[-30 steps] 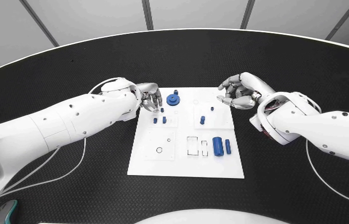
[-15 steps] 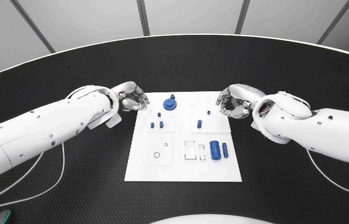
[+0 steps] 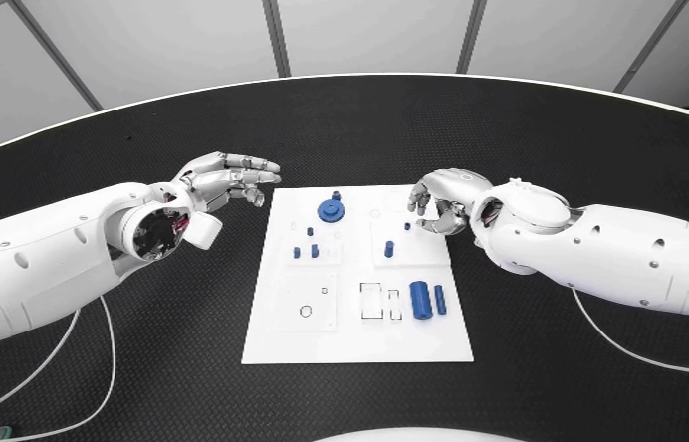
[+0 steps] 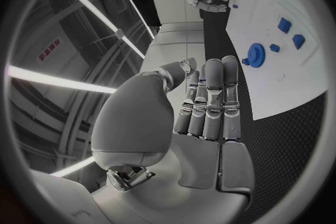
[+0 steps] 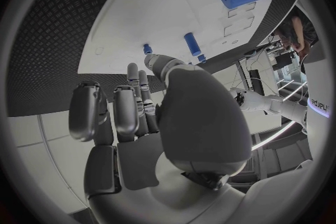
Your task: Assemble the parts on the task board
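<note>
On the black desk (image 3: 359,123) lies the white board (image 3: 359,337) with blue parts (image 3: 421,299). The left robot hand (image 3: 227,178) hovers beside its far corner, fingers extended together, empty. The right robot hand (image 3: 435,201) hangs at the opposite edge, fingers loosely curled, holding nothing.

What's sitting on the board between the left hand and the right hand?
In the head view, between the left hand and right hand, the blue gear stands on the task board.

table: black, round-edged (image 3: 574,143), with a fine studded texture and a pale rim along its far edge
cables: thin white ones (image 3: 87,362) lie on the table at the near left, another (image 3: 603,332) at the near right
backdrop: grey wall panels (image 3: 373,14) split by dark seams, behind the table
</note>
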`<control>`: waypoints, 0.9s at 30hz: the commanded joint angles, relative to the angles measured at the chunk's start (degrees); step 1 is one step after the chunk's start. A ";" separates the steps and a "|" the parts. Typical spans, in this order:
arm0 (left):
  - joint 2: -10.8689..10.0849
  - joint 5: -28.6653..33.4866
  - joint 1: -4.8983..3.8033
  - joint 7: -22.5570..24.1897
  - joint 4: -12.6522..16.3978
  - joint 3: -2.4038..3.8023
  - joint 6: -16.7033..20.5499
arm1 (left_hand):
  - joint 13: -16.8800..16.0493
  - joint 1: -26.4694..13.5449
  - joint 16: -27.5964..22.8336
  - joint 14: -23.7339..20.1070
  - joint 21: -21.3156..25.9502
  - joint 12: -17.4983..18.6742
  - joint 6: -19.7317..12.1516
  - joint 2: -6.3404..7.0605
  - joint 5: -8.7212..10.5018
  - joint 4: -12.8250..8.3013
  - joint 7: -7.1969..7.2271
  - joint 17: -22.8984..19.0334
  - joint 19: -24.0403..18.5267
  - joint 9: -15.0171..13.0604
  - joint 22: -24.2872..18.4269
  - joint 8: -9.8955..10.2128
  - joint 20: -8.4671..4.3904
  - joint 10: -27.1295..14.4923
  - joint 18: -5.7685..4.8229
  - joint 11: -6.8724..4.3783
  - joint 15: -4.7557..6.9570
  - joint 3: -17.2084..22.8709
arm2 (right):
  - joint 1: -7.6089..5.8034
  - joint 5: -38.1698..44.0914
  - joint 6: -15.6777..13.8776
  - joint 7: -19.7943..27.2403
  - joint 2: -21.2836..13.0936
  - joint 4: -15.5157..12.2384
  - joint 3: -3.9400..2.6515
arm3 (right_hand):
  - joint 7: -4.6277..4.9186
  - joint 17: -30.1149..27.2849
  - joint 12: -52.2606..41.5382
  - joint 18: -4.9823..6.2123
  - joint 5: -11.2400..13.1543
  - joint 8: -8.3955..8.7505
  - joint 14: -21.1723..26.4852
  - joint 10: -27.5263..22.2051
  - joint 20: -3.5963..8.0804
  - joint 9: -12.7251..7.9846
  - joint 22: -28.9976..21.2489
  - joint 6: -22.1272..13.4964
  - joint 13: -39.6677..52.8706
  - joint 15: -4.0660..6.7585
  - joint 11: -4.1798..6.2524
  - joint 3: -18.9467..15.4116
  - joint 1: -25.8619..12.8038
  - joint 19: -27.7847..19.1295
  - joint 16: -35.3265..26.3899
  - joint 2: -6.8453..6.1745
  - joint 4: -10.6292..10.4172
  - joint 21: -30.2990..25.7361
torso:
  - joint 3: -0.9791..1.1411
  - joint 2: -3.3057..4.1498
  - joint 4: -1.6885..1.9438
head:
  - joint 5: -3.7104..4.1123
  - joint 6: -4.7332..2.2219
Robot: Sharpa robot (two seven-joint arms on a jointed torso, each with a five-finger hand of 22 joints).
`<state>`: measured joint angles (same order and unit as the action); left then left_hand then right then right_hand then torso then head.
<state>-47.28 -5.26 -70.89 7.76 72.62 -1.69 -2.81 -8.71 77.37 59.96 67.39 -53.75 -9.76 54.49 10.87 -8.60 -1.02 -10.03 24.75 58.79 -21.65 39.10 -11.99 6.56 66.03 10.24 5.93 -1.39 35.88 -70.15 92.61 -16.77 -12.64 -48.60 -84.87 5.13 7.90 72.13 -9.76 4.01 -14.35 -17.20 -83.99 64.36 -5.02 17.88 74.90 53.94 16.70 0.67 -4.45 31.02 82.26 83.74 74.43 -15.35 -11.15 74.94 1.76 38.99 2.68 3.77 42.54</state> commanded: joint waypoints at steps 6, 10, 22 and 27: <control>-1.38 4.66 0.00 0.92 2.23 -0.01 -0.59 | 0.07 -0.53 -0.52 -0.70 0.45 0.31 0.04 -0.10 -0.09 0.07 -0.39 -0.22 -0.50 -0.10 -0.21 0.02 0.10 0.06 0.35 0.22 -0.13 -0.58 | 0.02 0.11 1.09 0.79 2.89 2.83 0.16 | 0.19 0.33 0.50 -1.20 0.25 0.06 -2.86 0.74 0.12 0.19 8.66 0.31 -0.41 -0.51 0.03 0.57 -0.09 1.98 0.54 0.41 0.22 0.69 | -0.01 0.01 -0.08 | -0.37 0.07; -1.67 4.92 0.00 1.14 2.89 -0.01 -0.69 | 0.06 -0.46 -0.61 -0.82 0.58 0.27 0.07 -0.14 -0.08 0.03 -0.41 -0.30 -0.56 -0.11 -0.28 0.00 0.11 0.10 0.35 0.22 -0.14 -0.67 | 0.04 0.12 1.68 1.09 3.89 3.92 0.25 | 0.18 0.50 0.63 -1.22 -0.03 0.03 -2.90 0.93 0.15 0.26 8.76 0.51 -0.61 -0.51 0.04 0.73 0.00 2.01 0.76 0.53 0.43 0.82 | 0.10 0.03 -0.11 | -0.35 0.02; -2.25 5.07 0.00 0.93 3.82 -0.01 -0.64 | 0.06 -0.35 -0.75 -1.01 0.77 0.26 -0.02 -0.12 -0.06 -0.06 -0.52 -0.42 -0.66 -0.11 -0.39 0.02 0.13 0.05 0.35 0.29 -0.17 -0.85 | 0.11 0.13 4.28 1.05 4.94 4.68 0.42 | 0.18 0.65 0.84 -1.28 -0.60 -0.07 -2.91 1.54 0.17 0.45 9.03 1.03 -1.02 -0.45 0.10 0.98 0.02 2.09 1.04 0.74 0.87 1.20 | 0.20 0.15 -0.04 | -0.23 0.45; -2.31 5.07 0.00 0.62 3.80 -0.01 -0.73 | 0.08 -0.03 -0.89 -1.18 0.93 0.26 -0.13 -0.29 -0.10 -0.22 -0.61 -0.55 -0.73 -0.09 -0.48 0.07 0.14 -0.07 0.35 0.35 -0.20 -0.89 | 0.13 0.13 5.15 0.83 4.90 4.51 0.47 | 0.15 0.65 0.87 -1.31 -0.62 -0.16 -2.89 1.83 0.20 0.54 9.15 1.30 -1.14 -0.47 0.13 0.97 -0.09 2.13 1.08 0.78 0.98 1.40 | 0.26 0.13 -0.09 | -0.22 0.60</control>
<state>-49.58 -0.19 -70.88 8.41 76.43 -1.70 -3.55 -8.72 77.37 59.41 66.73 -53.03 -9.76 54.27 10.87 -8.60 -1.19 -10.24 24.30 58.59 -21.70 38.70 -11.99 6.70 66.03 10.23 5.93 -1.56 35.41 -70.03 92.75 -11.77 -11.76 -43.68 -80.32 5.60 8.07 72.71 -9.09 3.40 -14.64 -17.21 -83.99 65.84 -5.02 18.35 74.90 54.98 15.64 0.67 -4.21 31.80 82.24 83.73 75.39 -15.01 -10.36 75.99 1.94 39.12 2.65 3.57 43.06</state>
